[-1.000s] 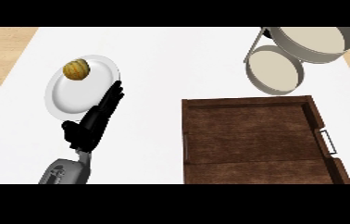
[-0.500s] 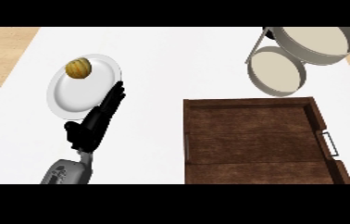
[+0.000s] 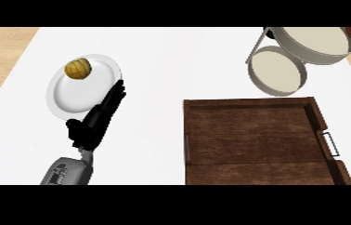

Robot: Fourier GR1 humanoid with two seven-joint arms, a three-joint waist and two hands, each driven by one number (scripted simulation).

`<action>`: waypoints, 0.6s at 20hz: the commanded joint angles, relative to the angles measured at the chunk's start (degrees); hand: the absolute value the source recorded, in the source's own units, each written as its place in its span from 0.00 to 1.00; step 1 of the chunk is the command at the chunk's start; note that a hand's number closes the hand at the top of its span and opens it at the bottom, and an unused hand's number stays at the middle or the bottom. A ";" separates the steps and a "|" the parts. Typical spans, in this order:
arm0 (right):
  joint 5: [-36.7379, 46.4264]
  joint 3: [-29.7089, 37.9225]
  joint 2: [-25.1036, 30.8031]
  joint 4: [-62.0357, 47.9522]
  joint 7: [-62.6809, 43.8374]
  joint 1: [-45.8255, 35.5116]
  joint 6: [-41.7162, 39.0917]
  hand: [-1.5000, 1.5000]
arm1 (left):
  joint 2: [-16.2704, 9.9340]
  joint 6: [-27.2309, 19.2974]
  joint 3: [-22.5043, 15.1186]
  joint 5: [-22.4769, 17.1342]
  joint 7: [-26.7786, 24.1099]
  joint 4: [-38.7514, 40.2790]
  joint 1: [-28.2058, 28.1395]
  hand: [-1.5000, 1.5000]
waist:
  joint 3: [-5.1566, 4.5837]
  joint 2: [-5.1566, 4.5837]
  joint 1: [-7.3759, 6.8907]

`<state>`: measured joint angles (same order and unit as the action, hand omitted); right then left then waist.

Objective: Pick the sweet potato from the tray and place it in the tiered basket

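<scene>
While your left black hand (image 3: 96, 119) rests flat, fingers straight, beside the round white plate (image 3: 68, 96), nothing's grabbed; the brown wooden tray (image 3: 254, 140) looks bare, so find the potato first.

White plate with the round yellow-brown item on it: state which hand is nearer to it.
Left. The left hand lies with straight fingers along the white plate's lower right rim, below the round yellow-brown item. The right hand is out of view.

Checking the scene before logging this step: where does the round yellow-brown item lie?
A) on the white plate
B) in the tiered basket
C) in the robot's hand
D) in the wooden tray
A: the round yellow-brown item sits on the white plate, at the counter's left, apart from the wooden tray.
</scene>
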<state>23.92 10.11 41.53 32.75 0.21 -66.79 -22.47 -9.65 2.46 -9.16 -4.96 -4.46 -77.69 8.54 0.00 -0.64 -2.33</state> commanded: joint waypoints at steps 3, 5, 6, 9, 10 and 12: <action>3.59 -1.77 -5.86 -7.80 2.53 -3.63 5.17 1.00 | -0.43 0.93 0.10 0.64 -1.05 -1.26 -1.45 0.50 | 0.01 -0.08 -0.09; 3.43 -0.76 -5.21 -10.52 2.66 -6.52 4.62 1.00 | -0.15 1.71 0.69 0.20 -1.58 1.03 -0.96 0.50 | 0.00 -0.16 -0.02; 3.07 -0.53 -7.37 -10.99 2.91 -5.91 5.82 1.00 | -0.82 2.32 2.07 -1.06 -0.85 1.04 -0.59 0.50 | 0.01 -0.15 -0.02; 2.13 0.77 -9.15 -13.70 2.60 -7.89 5.86 1.00 | -1.45 2.89 1.59 -0.55 0.33 -0.57 -0.71 0.50 | 0.02 -0.24 -0.33; 1.15 1.12 -10.44 -12.29 1.42 -6.71 5.01 1.00 | 0.30 0.21 1.03 0.59 1.39 -2.15 -0.95 0.50 | 0.01 0.20 0.63; 0.85 2.24 -12.52 -15.10 0.52 -8.93 8.01 1.00 | -0.32 2.61 2.18 -0.08 -2.38 3.13 0.48 0.50 | -0.02 -0.38 -0.16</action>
<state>25.59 10.86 32.31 20.74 1.91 -73.68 -17.06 -9.59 3.58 -7.94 -4.79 -4.46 -77.69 8.52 0.02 -0.74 -2.22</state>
